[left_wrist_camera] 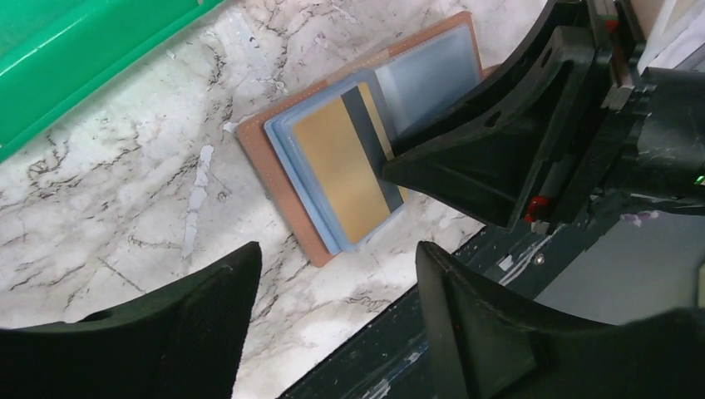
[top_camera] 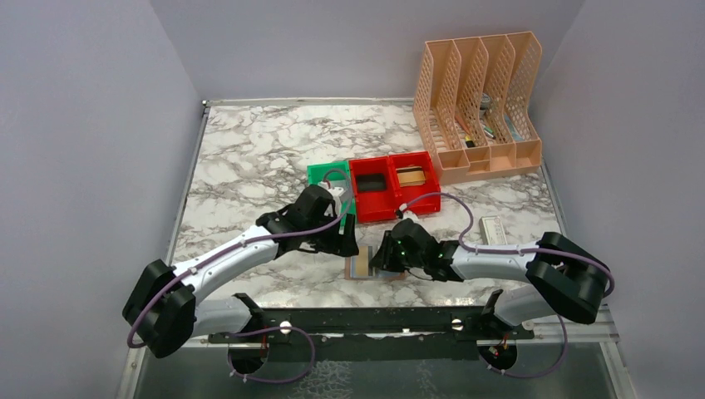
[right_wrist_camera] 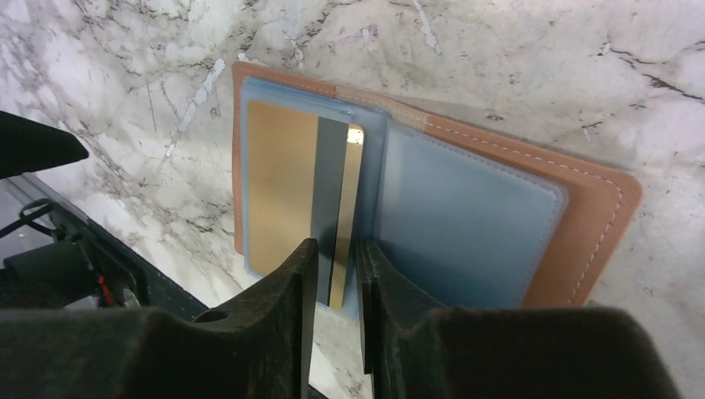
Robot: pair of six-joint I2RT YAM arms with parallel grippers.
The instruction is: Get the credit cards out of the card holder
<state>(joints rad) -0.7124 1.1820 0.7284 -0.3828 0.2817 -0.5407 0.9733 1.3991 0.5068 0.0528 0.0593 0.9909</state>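
**Left claw** (left_wrist_camera: 332, 258): fingers well apart, nothing between them. It hangs over the marble desk (top_camera: 249, 158) just left of the holder, touching nothing.

**Green bin** (left_wrist_camera: 75, 58): behind the left claw, apart from the holder.

**Card holder** (right_wrist_camera: 594, 220): brown bifold, lying open and flat near the front edge of the desk, between the two claws. It has clear blue sleeves inside. It looks light and floppy, so I would expect it to slide or lift unless it is pinned down.

**Credit card** (right_wrist_camera: 283, 183): gold with a dark stripe, tucked in the left-hand sleeve. It looks thin, stiff and slick. Lying flat it offers little to grab, so the exposed long edge nearest the right claw looks like the place to pinch. From there it should draw straight out along the sleeve. I can make out only this one card.

**Right claw** (right_wrist_camera: 337, 262): fingers drawn close with a narrow gap, the card's striped edge showing in it. I cannot tell whether they pinch it.

**Views:**
- The overhead shows the layout, with two red bins (top_camera: 391, 184) and a peach file rack (top_camera: 482, 91) further back, but both arms hide most of the holder.
- The left wrist view shows the right claw from the side, its tip down on the card.
- The right wrist view shows the gap between the fingers and the empty right-hand sleeve.
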